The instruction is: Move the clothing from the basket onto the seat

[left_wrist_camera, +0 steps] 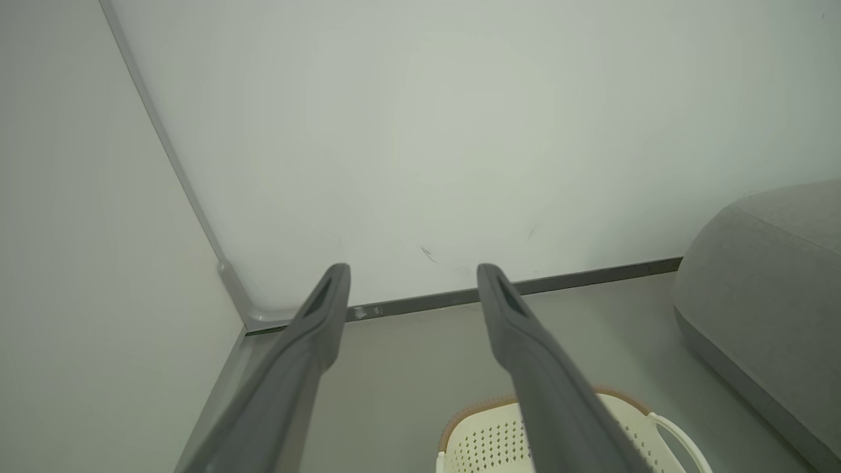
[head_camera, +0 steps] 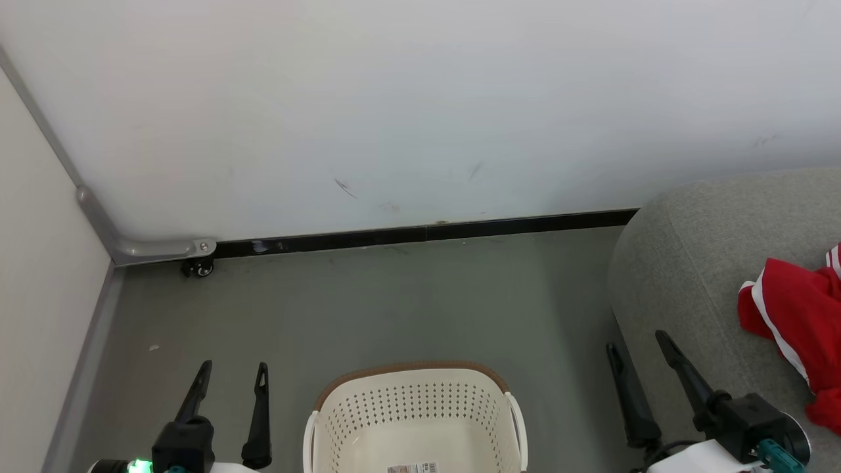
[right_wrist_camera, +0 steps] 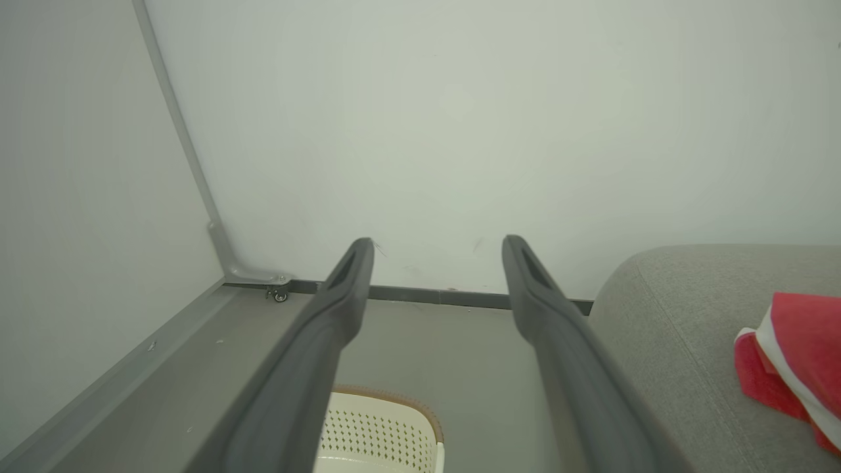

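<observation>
The red jersey with white trim (head_camera: 798, 328) lies crumpled on the light-grey sofa seat (head_camera: 690, 263) at the right; the right wrist view has the jersey (right_wrist_camera: 798, 358) on the seat (right_wrist_camera: 683, 341) too. The cream basket (head_camera: 414, 420) stands on the floor at bottom centre, holding nothing but a barcode sticker. My left gripper (head_camera: 234, 368) is open to the left of the basket. My right gripper (head_camera: 637, 341) is open over the seat's front edge, left of the jersey. In each wrist view the left gripper (left_wrist_camera: 412, 270) and right gripper (right_wrist_camera: 437, 244) hold nothing.
A white wall with a dark baseboard (head_camera: 427, 231) runs behind the grey floor. A panel on a small caster (head_camera: 200, 266) closes off the left side. The basket (left_wrist_camera: 486, 433) shows low in the left wrist view, with the seat (left_wrist_camera: 769, 282) at its right.
</observation>
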